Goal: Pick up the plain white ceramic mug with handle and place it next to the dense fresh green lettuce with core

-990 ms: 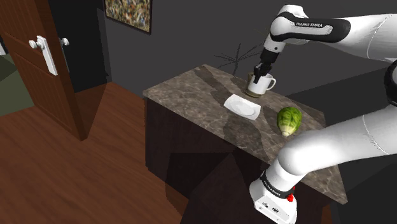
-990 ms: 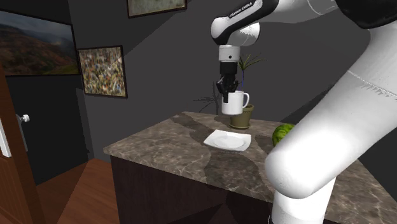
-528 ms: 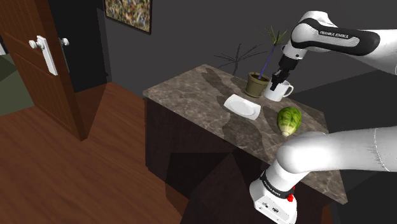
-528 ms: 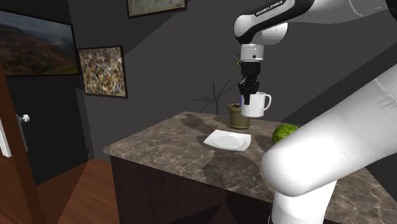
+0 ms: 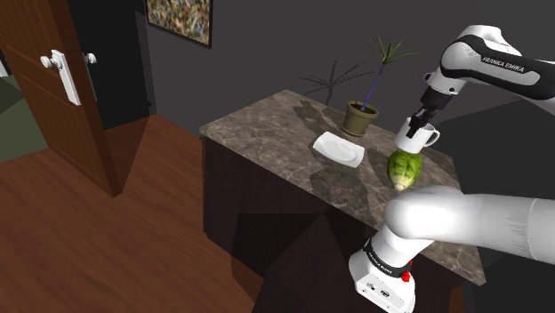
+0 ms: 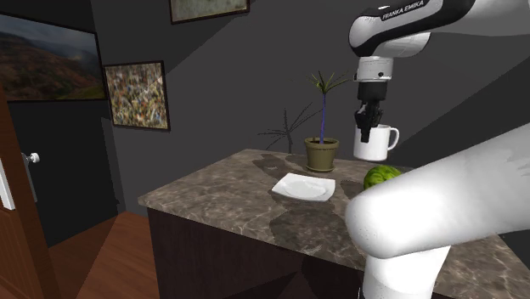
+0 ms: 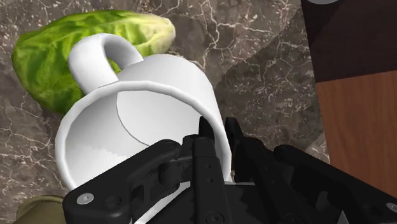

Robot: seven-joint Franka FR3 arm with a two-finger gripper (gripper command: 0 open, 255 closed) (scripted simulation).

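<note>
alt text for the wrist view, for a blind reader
The black jaws clasp one wall of a plain white handled mug, held above a dark veined marble countertop. Its handle points toward a leafy green lettuce head lying on the counter just beyond; brown wood floor shows past the counter's edge.

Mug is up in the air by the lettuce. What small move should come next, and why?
Probably a slight sideways shift off the lettuce before lowering. The jaws clasp the white mug by its rim, holding it clear above the marble counter, and in the wrist view its handle overlaps the lettuce below, so a straight descent might land on it.
</note>
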